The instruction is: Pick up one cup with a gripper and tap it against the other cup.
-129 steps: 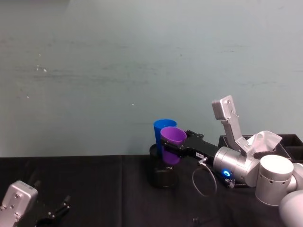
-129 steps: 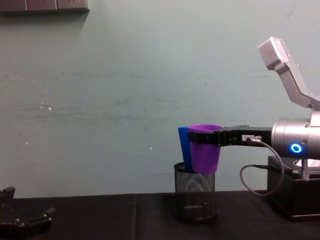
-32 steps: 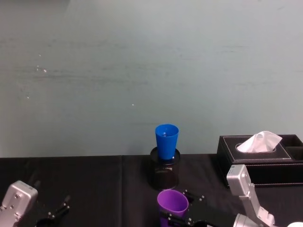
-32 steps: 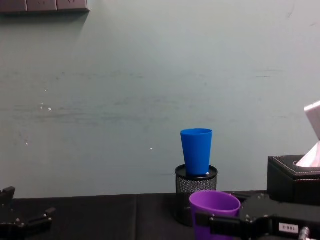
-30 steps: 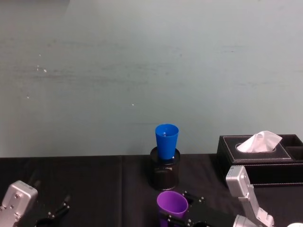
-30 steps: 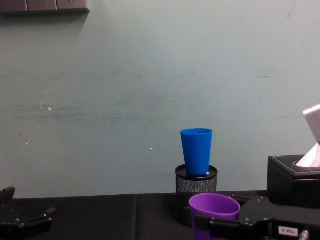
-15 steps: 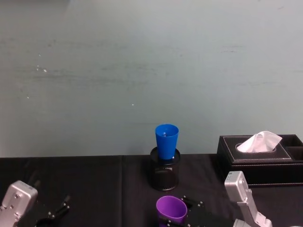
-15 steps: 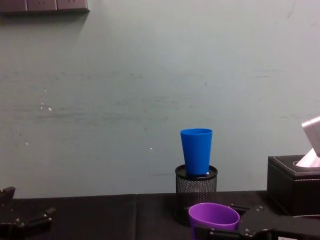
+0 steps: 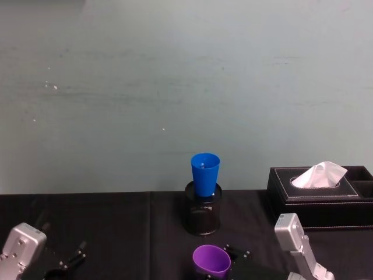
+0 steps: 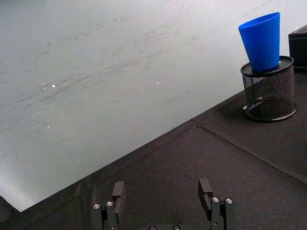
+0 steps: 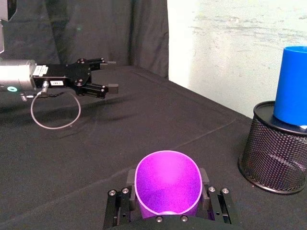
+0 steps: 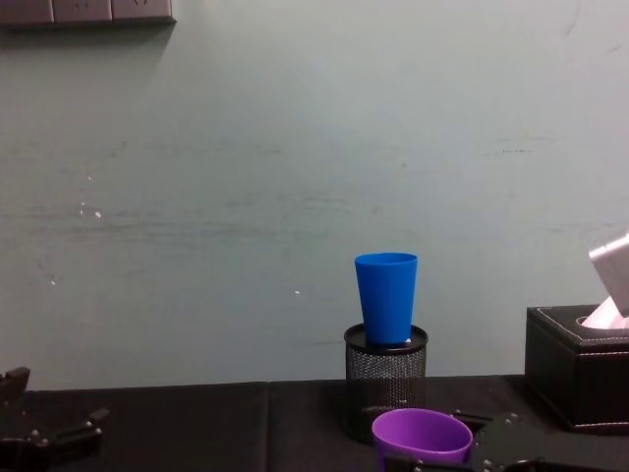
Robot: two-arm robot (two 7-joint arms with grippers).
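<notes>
Blue cup (image 9: 205, 174) sits in mesh holder (image 9: 203, 216)

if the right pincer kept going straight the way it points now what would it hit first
Hard to be sure. The right pincer, shut on the purple cup, seems to aim left of the mesh holder and blue cup, toward the wall.
</notes>
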